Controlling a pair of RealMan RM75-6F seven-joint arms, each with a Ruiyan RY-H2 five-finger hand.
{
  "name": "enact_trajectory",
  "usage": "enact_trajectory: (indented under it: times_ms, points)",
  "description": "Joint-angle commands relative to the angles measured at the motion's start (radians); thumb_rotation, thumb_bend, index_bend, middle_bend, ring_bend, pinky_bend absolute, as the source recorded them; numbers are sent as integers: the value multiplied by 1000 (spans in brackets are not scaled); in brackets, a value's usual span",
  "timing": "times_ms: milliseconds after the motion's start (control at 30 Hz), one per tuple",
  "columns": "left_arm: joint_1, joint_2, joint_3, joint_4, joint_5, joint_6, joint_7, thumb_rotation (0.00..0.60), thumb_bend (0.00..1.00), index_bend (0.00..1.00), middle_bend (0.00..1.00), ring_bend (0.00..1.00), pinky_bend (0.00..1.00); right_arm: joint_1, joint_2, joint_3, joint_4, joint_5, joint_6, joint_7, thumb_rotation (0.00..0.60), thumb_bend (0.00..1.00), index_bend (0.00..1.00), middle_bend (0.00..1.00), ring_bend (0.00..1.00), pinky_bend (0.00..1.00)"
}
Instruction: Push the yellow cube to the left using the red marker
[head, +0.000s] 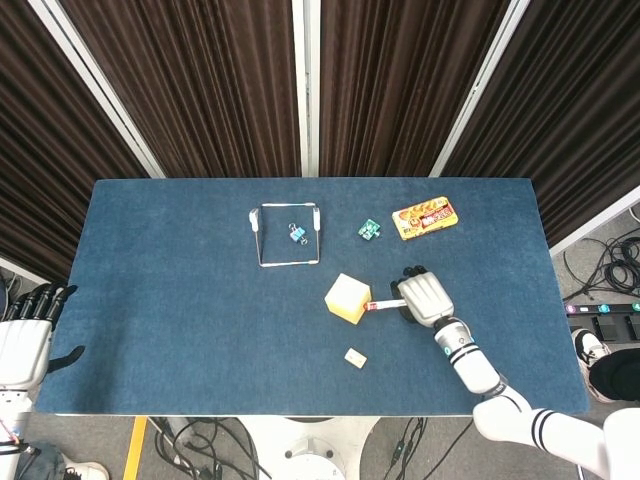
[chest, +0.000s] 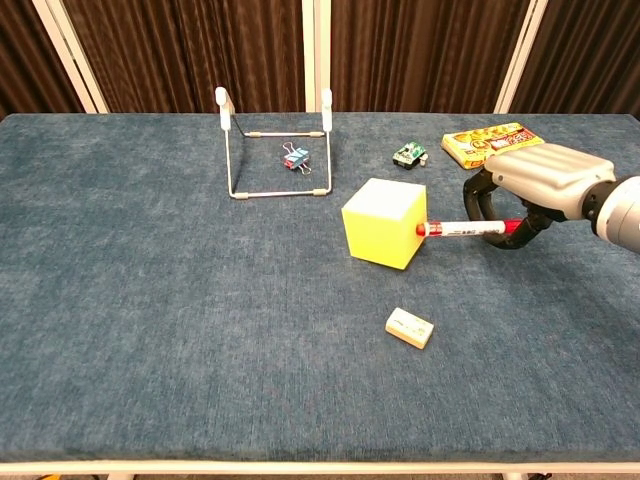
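The right hand (chest: 545, 185) gripped the red marker (chest: 470, 229), whose tip pressed the right face of the yellow cube (chest: 385, 223) just to the hand's left. The cube sat twisted, so the push was best kept low and aimed through its middle, or it would likely spin off the tip. Farther out beyond it stood the wire stand (chest: 276, 150). The left hand (head: 28, 330) waited off-table, holding nothing, fingers apart.
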Motion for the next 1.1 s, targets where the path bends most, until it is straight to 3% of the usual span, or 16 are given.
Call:
enact_trajectory:
  times_ms: [33,267,600,1100]
  points:
    - [0,0,0,0,0,0,0,600,158,216,214,136,183,-7,14,-3,-19,33,1,-26,600,477,682,640,231,230]
    - [0,0,0,0,0,0,0,600,158,216,214,136,183,1,17,4,-22,102,-14,-58,600,477,684,644,231,226]
    - [0,0,0,0,0,0,0,600,157,216,214,136,183,70,-52,54,-1,239,-26,-170,600,477,690,657,247,207]
    - [0,0,0,0,0,0,0,600,158,216,214,136,183,208,-148,77,-11,371,-46,-327,600,477,692,658,247,202]
